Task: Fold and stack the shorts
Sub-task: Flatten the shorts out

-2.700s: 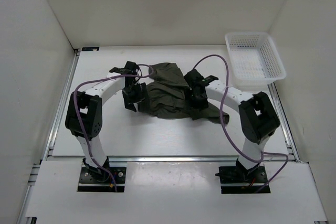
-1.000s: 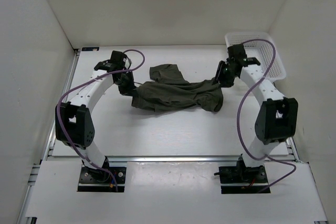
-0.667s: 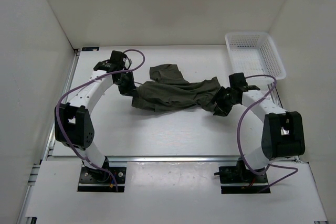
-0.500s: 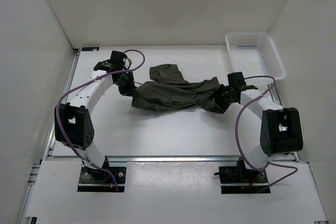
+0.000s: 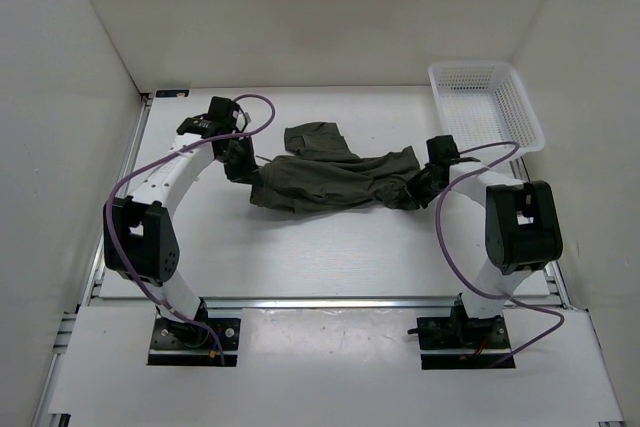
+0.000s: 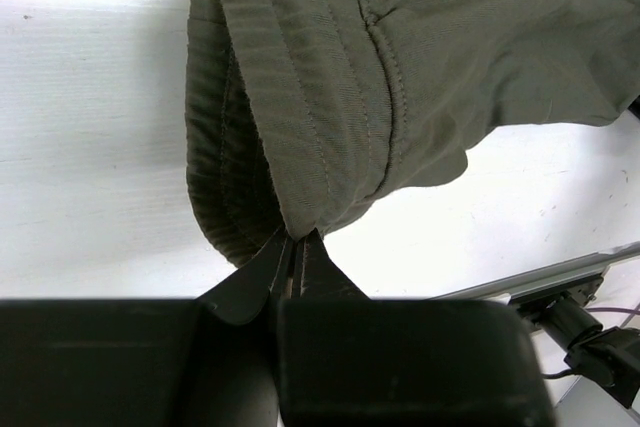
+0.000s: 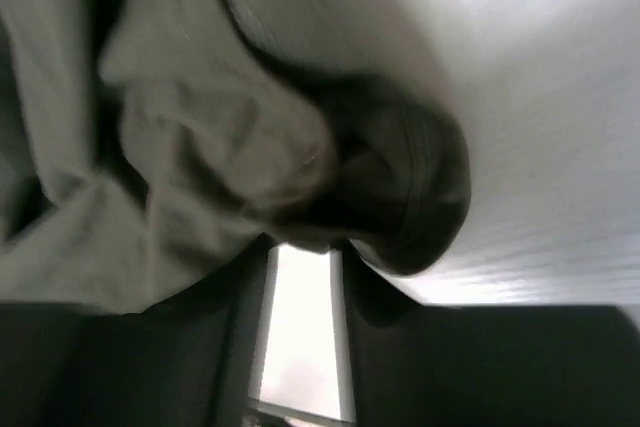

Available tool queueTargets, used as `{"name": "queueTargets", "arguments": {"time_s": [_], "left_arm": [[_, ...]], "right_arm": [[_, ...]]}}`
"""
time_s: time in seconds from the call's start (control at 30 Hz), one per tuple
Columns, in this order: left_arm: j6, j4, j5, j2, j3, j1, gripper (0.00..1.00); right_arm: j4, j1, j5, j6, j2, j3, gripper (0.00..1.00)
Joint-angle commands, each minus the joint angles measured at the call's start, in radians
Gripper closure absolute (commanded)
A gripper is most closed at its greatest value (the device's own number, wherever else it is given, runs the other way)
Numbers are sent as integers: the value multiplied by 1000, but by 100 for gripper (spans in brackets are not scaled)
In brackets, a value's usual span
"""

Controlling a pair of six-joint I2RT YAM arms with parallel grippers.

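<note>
Status: 0 folds done, nothing stacked. The shorts [image 5: 335, 179] lie crumpled and stretched out mid bench [image 5: 330, 247]. Left claw [image 6: 295, 239] is clenched on their ribbed edge. Right claw [image 7: 303, 247] is at the opposite end, too blurred to tell if it's grasping. All folding left.

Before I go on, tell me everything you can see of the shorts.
The shorts are dark olive, soft woven fabric with stitched seams and a ribbed band. They lie crumpled and stretched sideways on the white table, not folded. The left gripper is shut on a fold at their left end. The right gripper is at their right end; the blurred view leaves its hold unclear.
</note>
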Motion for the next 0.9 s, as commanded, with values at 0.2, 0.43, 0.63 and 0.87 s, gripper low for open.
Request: {"name": "queueTargets", "arguments": {"time_s": [0.2, 0.43, 0.63, 0.87], "left_arm": [[14, -16, 11, -58, 42, 36, 90], [34, -25, 11, -77, 42, 74, 90], [34, -25, 23, -77, 1, 74, 90], [34, -25, 55, -141, -65, 74, 90]], "right_arm": [[-54, -1, 124, -51, -15, 59, 100], [-105, -1, 205, -146, -170, 44, 100], [-137, 8, 252, -183, -310, -77, 100], [-169, 17, 252, -215, -414, -185, 100]]}}
